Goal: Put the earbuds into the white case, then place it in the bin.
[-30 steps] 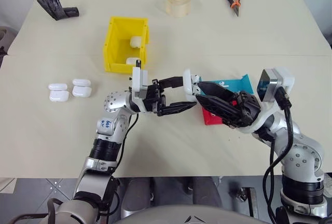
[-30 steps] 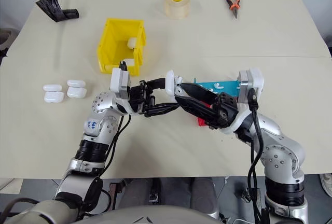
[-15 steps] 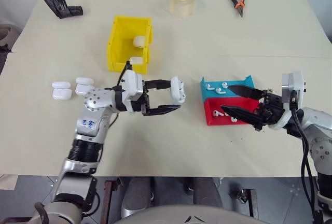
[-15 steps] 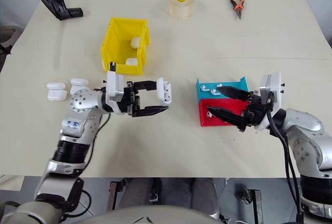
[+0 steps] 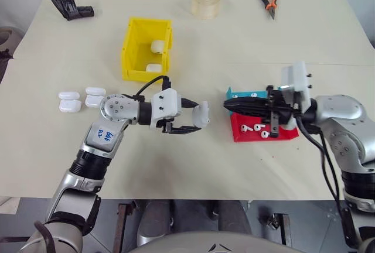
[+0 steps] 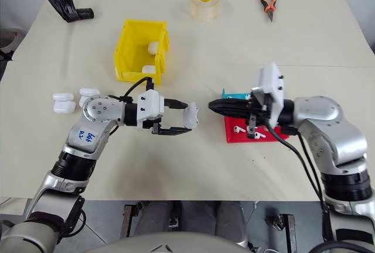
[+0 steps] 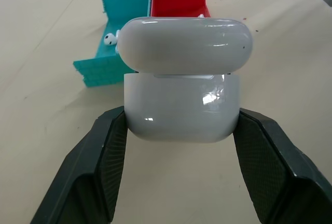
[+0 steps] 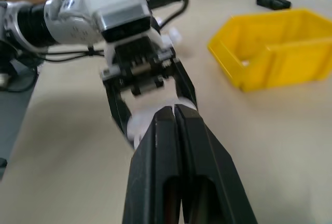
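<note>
My left gripper (image 5: pixel 195 117) is shut on the white case (image 5: pixel 201 114), held out level just above the table; its lid (image 7: pixel 189 37) stands open on its hinge. My right gripper (image 5: pixel 227 106) is shut and points at the case from a short gap away, and I see nothing between its fingers (image 8: pixel 176 146). Earbuds (image 5: pixel 256 128) lie in the red tray (image 5: pixel 281 134), and more earbuds lie in the teal tray (image 7: pixel 98 71), which sits partly under the right gripper. The yellow bin (image 5: pixel 133 54) stands behind the left arm with two white cases inside.
Two more white cases (image 5: pixel 80 99) lie at the left of the table. A tape roll (image 5: pixel 206 1), orange-handled pliers (image 5: pixel 266 0) and a black object (image 5: pixel 69 5) lie along the far edge.
My right gripper drew back from the case to the trays, open, then shut and swung its tip back toward the case. The left gripper rolled and sank a little, keeping the case.
</note>
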Controlling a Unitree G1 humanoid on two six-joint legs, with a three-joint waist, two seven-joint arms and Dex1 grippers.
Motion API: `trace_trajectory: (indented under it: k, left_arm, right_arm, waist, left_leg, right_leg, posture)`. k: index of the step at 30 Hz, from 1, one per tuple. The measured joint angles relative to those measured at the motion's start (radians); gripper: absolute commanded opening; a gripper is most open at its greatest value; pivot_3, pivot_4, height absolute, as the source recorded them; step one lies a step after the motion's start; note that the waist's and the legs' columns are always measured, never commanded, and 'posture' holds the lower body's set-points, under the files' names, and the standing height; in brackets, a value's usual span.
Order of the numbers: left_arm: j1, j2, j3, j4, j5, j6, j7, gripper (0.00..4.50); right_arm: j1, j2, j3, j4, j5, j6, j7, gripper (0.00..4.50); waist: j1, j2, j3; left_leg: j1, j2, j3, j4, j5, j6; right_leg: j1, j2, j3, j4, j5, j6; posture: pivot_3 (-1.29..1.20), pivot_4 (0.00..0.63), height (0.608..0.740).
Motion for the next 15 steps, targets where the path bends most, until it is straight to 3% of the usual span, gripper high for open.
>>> trace_trajectory:
  k: [8,15]
  left_arm:
    - [-0.015,-0.020,-0.028,-0.002,0.006,0.021,0.008,2.73]
    - [-0.014,-0.021,-0.023,-0.017,-0.002,0.026,0.022,2.73]
  right_arm:
    - [-0.093,0.096,0.118,-0.029,-0.042,0.072,-0.081,0.05]
    - [-0.036,0.051,0.091,0.017,-0.077,0.046,-0.047,0.05]
  waist:
    - [0.001,0.000,0.000]
    - [0.002,0.000,0.000]
  left_leg:
    - [0.000,0.000,0.000,0.000,0.000,0.000]
    - [-0.001,0.000,0.000,0.000,0.000,0.000]
  right_leg:
    - [0.000,0.000,0.000,0.000,0.000,0.000]
    - [0.000,0.000,0.000,0.000,0.000,0.000]
  posture:
    - [0.00,0.150,0.740]
    - [0.00,0.150,0.740]
